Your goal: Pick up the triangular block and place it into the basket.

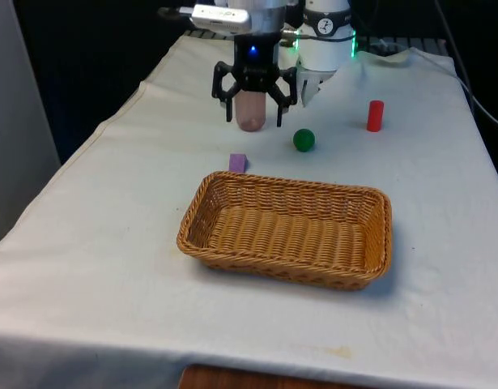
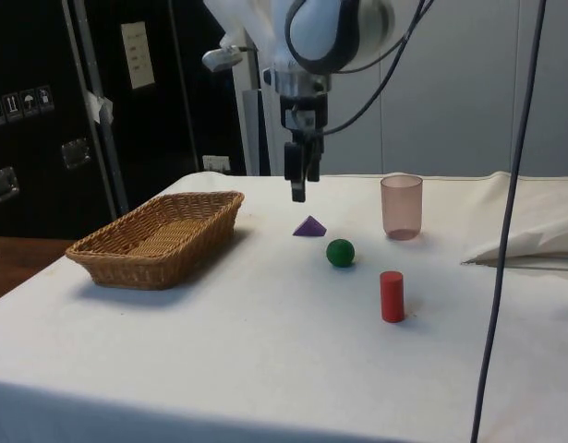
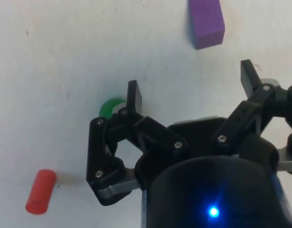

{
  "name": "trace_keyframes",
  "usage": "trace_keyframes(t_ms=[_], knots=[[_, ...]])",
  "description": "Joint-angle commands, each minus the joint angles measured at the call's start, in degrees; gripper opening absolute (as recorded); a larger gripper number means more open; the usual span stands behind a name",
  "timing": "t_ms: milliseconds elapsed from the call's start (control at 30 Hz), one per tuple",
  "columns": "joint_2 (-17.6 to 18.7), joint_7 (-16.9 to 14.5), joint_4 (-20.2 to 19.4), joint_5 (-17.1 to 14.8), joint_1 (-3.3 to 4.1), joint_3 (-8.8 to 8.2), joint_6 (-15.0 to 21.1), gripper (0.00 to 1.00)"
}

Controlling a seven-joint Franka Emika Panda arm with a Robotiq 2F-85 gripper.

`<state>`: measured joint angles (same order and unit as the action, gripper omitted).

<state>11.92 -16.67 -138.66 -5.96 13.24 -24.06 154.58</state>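
Purple triangular block [image 2: 309,227] beside woven wicker basket [image 2: 163,242]

Green ball [image 2: 340,252] just beside purple block [image 2: 309,227].

One basket [image 1: 202,212], one cup [image 2: 401,206] (translucent pink), one purple [image 2: 309,226] block, one green [image 2: 340,252] ball, one red [image 2: 392,296] cylinder.

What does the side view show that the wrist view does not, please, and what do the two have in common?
The side view alone has the wicker basket and the translucent pink cup, and it shows the gripper hanging above the cloth with nothing held. The wrist view alone looks down between the open fingers to bare white cloth. Both share the purple triangular block, the green ball and the red cylinder.
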Motion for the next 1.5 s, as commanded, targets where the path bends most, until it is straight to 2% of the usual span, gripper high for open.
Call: trace_keyframes(t_ms=[0, 33, 67, 100, 300, 333, 367, 400, 600, 633, 667, 867, 900, 933, 1133, 1167, 1200, 1467], knots=[[0.1, -1.5, -0.4, -1.8, -0.57, 0.8, 1.3, 1.0], [0.4, -1.8, -0.4, -2.2, -0.57, 0.8, 1.7, 1.0], [0.6, -0.6, -0.1, -0.7, -0.06, 0.0, 0.8, 1.0], [0.7, -2.1, -0.4, -2.6, -0.63, 0.86, 2.1, 1.0], [3.1, -4.9, -0.2, -5.8, -1.15, 0.97, 4.5, 1.0], [3.6, -3.7, -0.1, -4.5, -0.34, 0.0, 4.2, 1.0], [3.3, -5.3, -0.1, -6.3, -1.32, 1.03, 4.7, 1.0], [3.8, -6.1, 0.1, -7.3, -1.49, 0.92, 4.9, 1.0], [5.5, -8.6, 1.3, -10.2, -1.95, 0.46, 4.7, 1.0], [6.0, -7.6, 1.3, -9.1, -1.03, -0.63, 4.8, 1.0], [6.0, -9.3, 1.6, -11.1, -2.18, 0.34, 4.7, 1.0], [7.5, -12.0, 2.3, -14.3, -2.18, -0.06, 5.0, 1.0], [7.8, -11.0, 2.2, -13.1, -1.38, -1.09, 4.8, 1.0], [7.7, -12.2, 2.3, -14.6, -2.18, 0.0, 5.1, 1.0], [8.7, -12.5, 2.6, -15.4, -2.18, 0.23, 5.5, 1.0], [9.1, -11.4, 2.6, -14.1, -1.38, -0.97, 5.0, 1.0], [9.1, -12.4, 2.9, -15.5, -2.12, 0.29, 5.7, 1.0], [11.3, -12.3, 4.3, -15.9, -2.18, 0.4, 5.9, 1.0]])
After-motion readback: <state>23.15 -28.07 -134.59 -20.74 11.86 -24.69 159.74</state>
